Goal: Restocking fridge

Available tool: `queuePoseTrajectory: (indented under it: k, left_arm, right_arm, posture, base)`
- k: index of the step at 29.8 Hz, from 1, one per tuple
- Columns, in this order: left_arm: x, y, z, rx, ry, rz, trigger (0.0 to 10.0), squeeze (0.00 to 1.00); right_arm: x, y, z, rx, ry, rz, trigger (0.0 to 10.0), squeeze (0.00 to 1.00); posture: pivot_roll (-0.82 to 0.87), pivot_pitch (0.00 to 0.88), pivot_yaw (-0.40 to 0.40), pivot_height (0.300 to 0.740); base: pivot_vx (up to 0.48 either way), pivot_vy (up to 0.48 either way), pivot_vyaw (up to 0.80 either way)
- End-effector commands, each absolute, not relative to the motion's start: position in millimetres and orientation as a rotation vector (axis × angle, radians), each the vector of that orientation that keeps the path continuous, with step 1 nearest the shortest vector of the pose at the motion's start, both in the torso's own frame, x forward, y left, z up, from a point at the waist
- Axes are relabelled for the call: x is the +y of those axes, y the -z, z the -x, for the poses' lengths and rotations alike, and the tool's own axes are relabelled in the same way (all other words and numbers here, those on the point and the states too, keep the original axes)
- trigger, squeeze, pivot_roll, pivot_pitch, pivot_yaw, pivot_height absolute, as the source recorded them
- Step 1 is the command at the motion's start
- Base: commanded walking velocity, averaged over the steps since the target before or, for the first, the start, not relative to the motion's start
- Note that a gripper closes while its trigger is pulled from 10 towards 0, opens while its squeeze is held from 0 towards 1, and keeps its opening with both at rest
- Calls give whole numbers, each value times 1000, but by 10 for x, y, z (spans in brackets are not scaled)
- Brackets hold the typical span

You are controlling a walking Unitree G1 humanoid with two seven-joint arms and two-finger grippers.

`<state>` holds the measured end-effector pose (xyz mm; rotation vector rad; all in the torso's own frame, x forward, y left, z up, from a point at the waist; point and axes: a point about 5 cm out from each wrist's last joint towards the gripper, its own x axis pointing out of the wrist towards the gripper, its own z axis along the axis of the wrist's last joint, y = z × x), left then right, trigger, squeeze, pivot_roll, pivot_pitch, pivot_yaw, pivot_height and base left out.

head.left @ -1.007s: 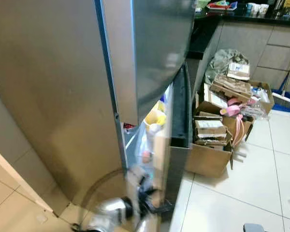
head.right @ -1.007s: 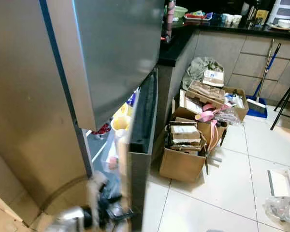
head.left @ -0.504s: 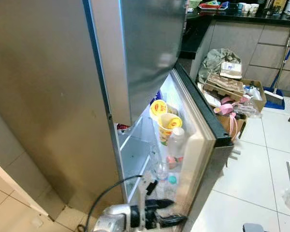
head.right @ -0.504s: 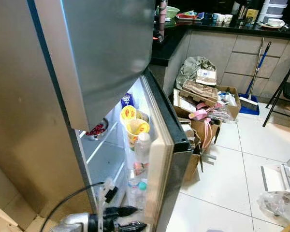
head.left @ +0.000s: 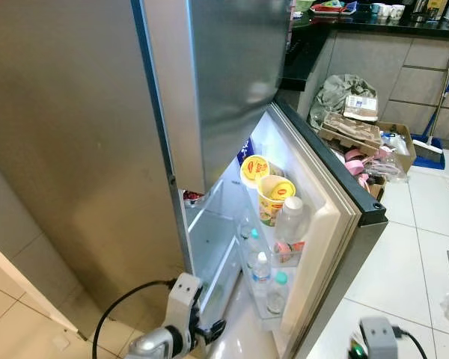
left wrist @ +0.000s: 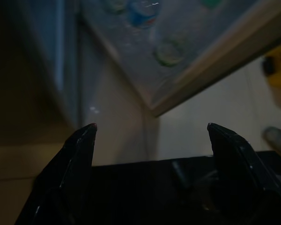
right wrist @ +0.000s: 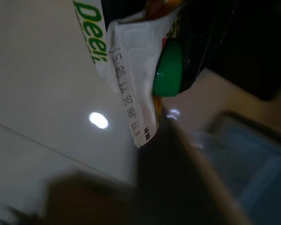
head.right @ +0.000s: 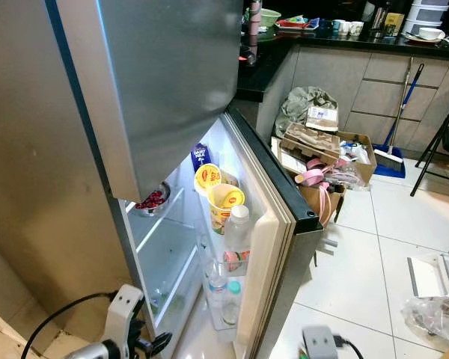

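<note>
The fridge's lower door [head.left: 337, 224] stands wide open under the shut steel upper door [head.left: 232, 75]. Its door shelves hold two yellow cups [head.left: 273, 196], a clear bottle [head.left: 290, 217] and small water bottles [head.left: 260, 265]. Inside are a blue milk carton [head.right: 200, 155] and a bowl of red fruit [head.right: 151, 200]. My left gripper [left wrist: 152, 126] is open and holds nothing, low by the fridge's base [head.left: 213, 327]. My right arm's wrist [head.left: 376, 336] is at the bottom right. In the right wrist view, a white carton [right wrist: 126, 93] with a green cap [right wrist: 168, 68] sits in the right gripper.
Cardboard boxes [head.left: 359, 134] full of clutter stand on the tiled floor to the right, beyond the door. A broom [head.left: 434, 146] leans by the black counter [head.left: 374, 26]. A plastic bag [head.right: 434, 318] lies at the far right. A black cable [head.left: 120, 307] trails from my left arm.
The lower door has swung further open. My left gripper has let go of the door's edge and drawn back to the lower left. My right wrist has come into view.
</note>
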<state>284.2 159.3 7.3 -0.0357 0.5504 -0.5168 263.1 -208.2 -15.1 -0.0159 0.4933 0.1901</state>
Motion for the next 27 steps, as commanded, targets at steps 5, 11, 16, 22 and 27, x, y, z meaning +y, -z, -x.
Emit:
queuePoseTrajectory:
  k: [5, 11, 16, 22, 27]
  left_arm:
    - [1622, 54, -2734, 586, 492, 22, 10000, 0]
    - [1587, 80, -2699, 594, 504, 14, 10000, 0]
    - [1601, 79, -2713, 591, 492, 6, 10000, 0]
    - [1615, 69, -2731, 583, 487, -2, 10000, 0]
    - [1632, 83, -2719, 589, 481, -12, 10000, 0]
  right_arm:
    - [-1862, 156, -2625, 503, -396, -37, 10000, 0]
    - [-1692, 59, -2687, 480, -601, -83, 10000, 0]
    - [-1801, -63, -2839, 396, -453, 27, 10000, 0]
    - [-2112, -271, -3024, 293, -151, 107, 10000, 0]
    - [-2446, -312, -3017, 310, 94, 108, 10000, 0]
  posture:
    - [-112, 132, 4, 740]
    - [-112, 133, 5, 740]
    - [-111, 133, 10, 740]
    - [-110, 132, 11, 740]
    - [-104, 129, 12, 740]
  base:
    - [0, 0, 0]
    - [0, 0, 0]
    - [0, 0, 0]
    - [0, 0, 0]
    - [0, 0, 0]
